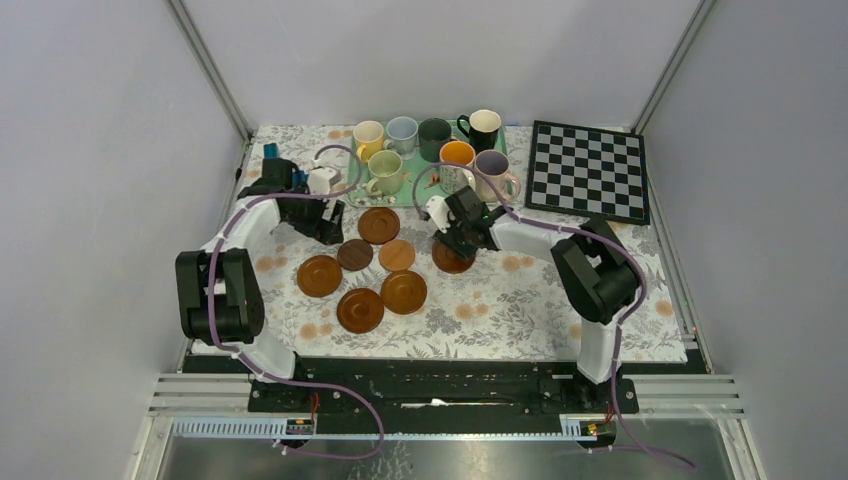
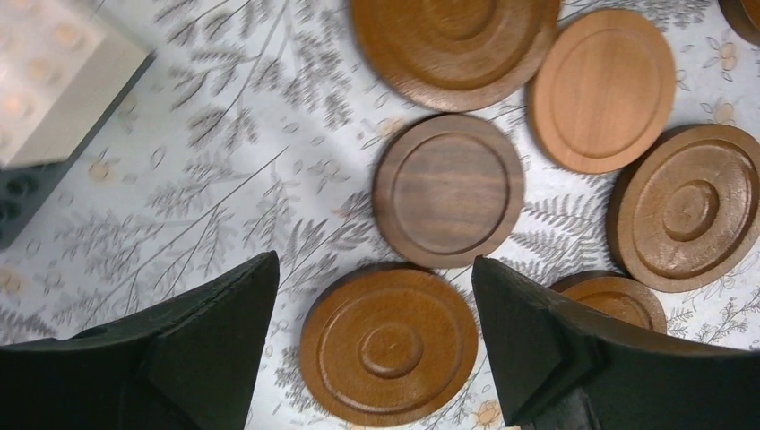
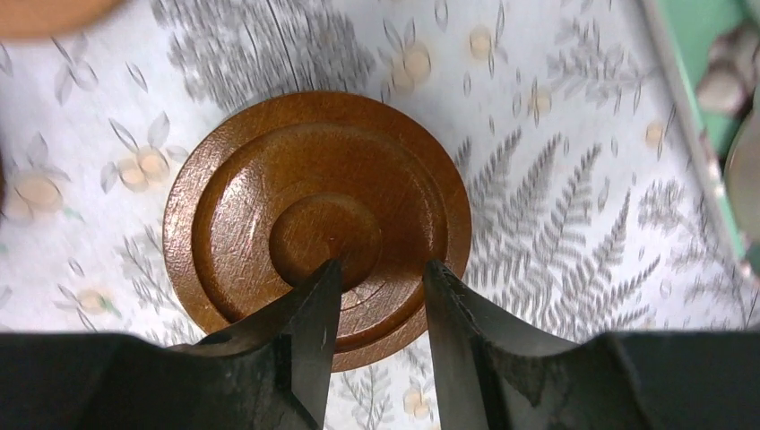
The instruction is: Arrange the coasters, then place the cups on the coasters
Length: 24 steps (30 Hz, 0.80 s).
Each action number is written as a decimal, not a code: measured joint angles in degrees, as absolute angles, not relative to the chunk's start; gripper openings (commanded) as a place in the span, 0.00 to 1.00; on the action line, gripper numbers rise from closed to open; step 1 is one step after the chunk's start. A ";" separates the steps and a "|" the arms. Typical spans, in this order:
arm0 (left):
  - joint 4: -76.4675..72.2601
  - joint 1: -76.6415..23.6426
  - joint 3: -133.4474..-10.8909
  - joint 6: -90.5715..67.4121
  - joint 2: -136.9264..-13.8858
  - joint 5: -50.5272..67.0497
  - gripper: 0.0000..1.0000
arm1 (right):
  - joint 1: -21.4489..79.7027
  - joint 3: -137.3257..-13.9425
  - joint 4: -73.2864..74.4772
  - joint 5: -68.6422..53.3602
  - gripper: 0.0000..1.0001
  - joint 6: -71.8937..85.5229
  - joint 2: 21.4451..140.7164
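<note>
- Left gripper [image 2: 375, 269]: the jaws stand wide apart and hold nothing. It hangs over the cluster of coasters. A ringed mid-brown coaster [image 2: 388, 345] lies flat on the desk below the gap between its fingers.
- Right gripper [image 3: 378, 269]: the jaws are drawn close, with a narrow gap between them and nothing clamped in it. The tips sit over the sunken centre of a lone coaster [image 3: 314, 179]. Whether they touch the wood cannot be told.
- Coasters [image 1: 360, 310]: six lie flat in a loose cluster on the desk [image 1: 520, 310], left of centre, several with rims touching or nearly so. The lone coaster lies apart to their right, near the tray's front edge.
- Cups [image 1: 434, 135]: all seven stand upright on the green tray [image 1: 418, 187] at the far side, four in the back row and three in front. No cup is yet on a coaster.
- Checkerboard [image 1: 588, 170]: it lies flat on the desk, just right of the tray.
</note>
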State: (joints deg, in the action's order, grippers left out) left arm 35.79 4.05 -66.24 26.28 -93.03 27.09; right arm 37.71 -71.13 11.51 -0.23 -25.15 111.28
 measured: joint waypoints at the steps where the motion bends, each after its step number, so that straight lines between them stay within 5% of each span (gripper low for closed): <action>1: 35.66 3.03 -66.24 26.61 -93.03 27.03 0.84 | 37.30 -69.56 11.77 -0.08 0.46 -25.17 110.02; 11: 31.14 -9.04 -67.09 28.12 -97.65 24.77 0.71 | 29.10 -61.17 12.95 0.60 0.46 -25.19 103.15; 24: 25.74 -17.93 -74.59 26.48 -109.08 20.16 0.71 | 24.21 -54.74 13.02 1.54 0.45 -25.21 97.58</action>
State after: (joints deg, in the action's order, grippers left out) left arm 25.74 -17.93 -74.59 26.48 -109.08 20.16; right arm 24.21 -54.74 13.02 1.54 -25.21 97.58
